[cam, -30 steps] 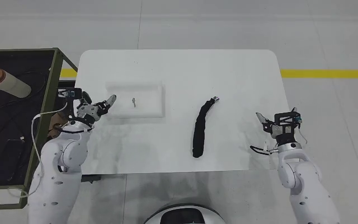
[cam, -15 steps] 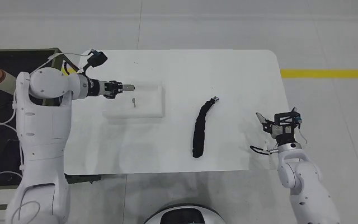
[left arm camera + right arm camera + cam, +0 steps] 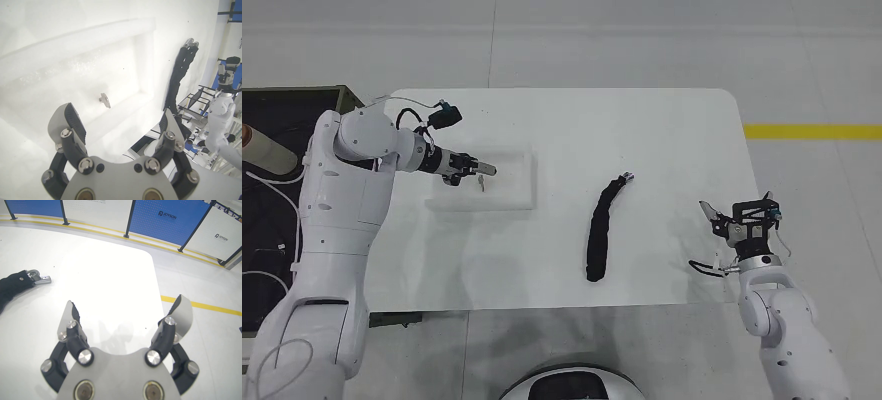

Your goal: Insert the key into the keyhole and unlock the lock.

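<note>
Key (image 3: 482, 183): a small, flat, grey metal piece in the shallow recess of a white foam tray (image 3: 514, 195) on the left part of the table. In the left wrist view the key (image 3: 105, 100) shows a toothed edge. Whether it lies flat or stands in the foam cannot be told. The tray (image 3: 94, 30) is rectangular with a raised rim and a grainy, sparkling surface.

Left gripper (image 3: 478, 168): over the tray, just on the far side of the key and not touching it. Its own view shows the left gripper (image 3: 118, 113) spread wide and empty, with ribbed black pads on silver fingers.

Lock (image 3: 599, 235): a long, slightly curved chain in a black fabric sleeve, lying at mid-table, well apart from the tray. Its polished metal end (image 3: 626, 178) points far and right. The right wrist view shows the lock (image 3: 11, 285) with a chrome cylinder (image 3: 43, 280) at its tip.

Right gripper (image 3: 732, 202): at the near right edge of the table, well apart from the lock. The right gripper (image 3: 124, 302) is spread wide and holds nothing.

Table (image 3: 672, 130): white, smooth and matt, with rounded corners.

Room: pale grey floor with a yellow line (image 3: 812, 131). Blue and white perforated panels (image 3: 164, 217) on black posts stand beyond the table. A dark framed cart (image 3: 287, 130) stands to the left of the table.
</note>
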### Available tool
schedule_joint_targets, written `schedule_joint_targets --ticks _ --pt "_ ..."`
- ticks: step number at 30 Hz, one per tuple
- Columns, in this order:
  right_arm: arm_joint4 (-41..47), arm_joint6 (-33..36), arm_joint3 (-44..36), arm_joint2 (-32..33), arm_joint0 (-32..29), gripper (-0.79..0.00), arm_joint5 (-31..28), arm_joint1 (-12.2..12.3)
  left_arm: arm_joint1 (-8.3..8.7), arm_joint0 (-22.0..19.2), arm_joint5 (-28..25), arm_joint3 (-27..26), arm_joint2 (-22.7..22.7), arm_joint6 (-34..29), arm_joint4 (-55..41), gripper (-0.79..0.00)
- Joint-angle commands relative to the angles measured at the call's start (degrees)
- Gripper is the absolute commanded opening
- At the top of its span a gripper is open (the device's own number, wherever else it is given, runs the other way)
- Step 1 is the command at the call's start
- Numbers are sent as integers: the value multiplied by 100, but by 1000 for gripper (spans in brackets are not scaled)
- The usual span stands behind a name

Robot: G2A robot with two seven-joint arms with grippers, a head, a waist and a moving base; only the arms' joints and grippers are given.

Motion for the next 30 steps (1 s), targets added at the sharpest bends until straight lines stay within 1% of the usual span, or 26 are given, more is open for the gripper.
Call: schedule_joint_targets --ticks 1,6,8,10,12,15,17,20,21,22,25,26,27,30 --pt "0 0 0 0 0 0 0 0 0 0 0 0 0 0 1 0" --pt "0 0 0 0 0 0 0 0 0 0 0 0 0 0 1 0" --pt "0 0 0 0 0 0 0 0 26 179 114 -224 -7 231 248 0" --pt "0 0 0 0 0 0 0 0 57 170 331 -398 34 112 546 0" --pt "0 0 0 0 0 0 0 0 69 34 394 -349 133 0 693 0" --pt "0 0 0 0 0 0 0 0 72 -279 246 9 453 0 566 0" --pt "0 0 0 0 0 0 0 0 73 -523 255 232 794 0 683 0" --pt "0 0 0 0 0 0 0 0 58 -872 100 555 1314 0 516 0" --pt "0 0 0 0 0 0 0 0 51 -990 77 652 1475 0 463 -114" --pt "0 0 0 0 0 0 0 0 43 -1096 102 757 1629 0 434 -154" --pt "0 0 0 0 0 0 0 0 -12 -1372 202 970 2132 0 357 -231" --pt "0 0 0 0 0 0 0 0 -30 -1448 252 1050 2284 0 345 -274" --pt "0 0 0 0 0 0 0 0 -48 -1523 268 1115 2421 0 313 -289" --pt "0 0 0 0 0 0 0 0 -82 -1704 297 1302 2708 0 211 -376"
